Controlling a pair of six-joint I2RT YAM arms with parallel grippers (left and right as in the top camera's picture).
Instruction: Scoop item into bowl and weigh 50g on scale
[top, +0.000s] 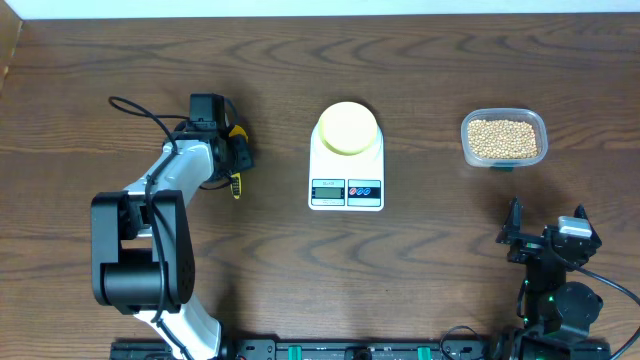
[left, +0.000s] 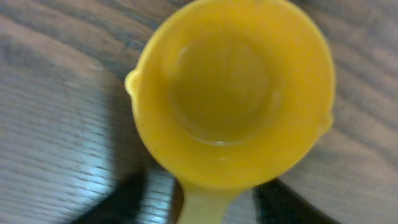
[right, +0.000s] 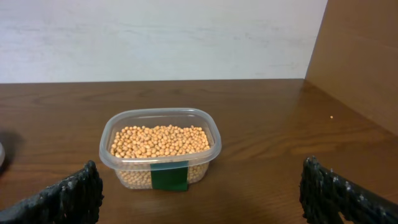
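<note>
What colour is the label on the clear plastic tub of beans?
Dark green; the rectangular label shows best in the right wrist view.

A clear rectangular plastic tub (right: 206, 163) with a dark green label (right: 169, 176) on its near wall stands at the upper right of the dark wooden worktop (top: 420, 280). A yellow plastic long-handled scoop (left: 230, 93) lies at the upper left, hollow side up. A white wall (right: 161, 37) runs behind.

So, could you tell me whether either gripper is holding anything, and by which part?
Right gripper: nothing. Left gripper straddles the scoop at its handle; whether it grips cannot be told.
</note>
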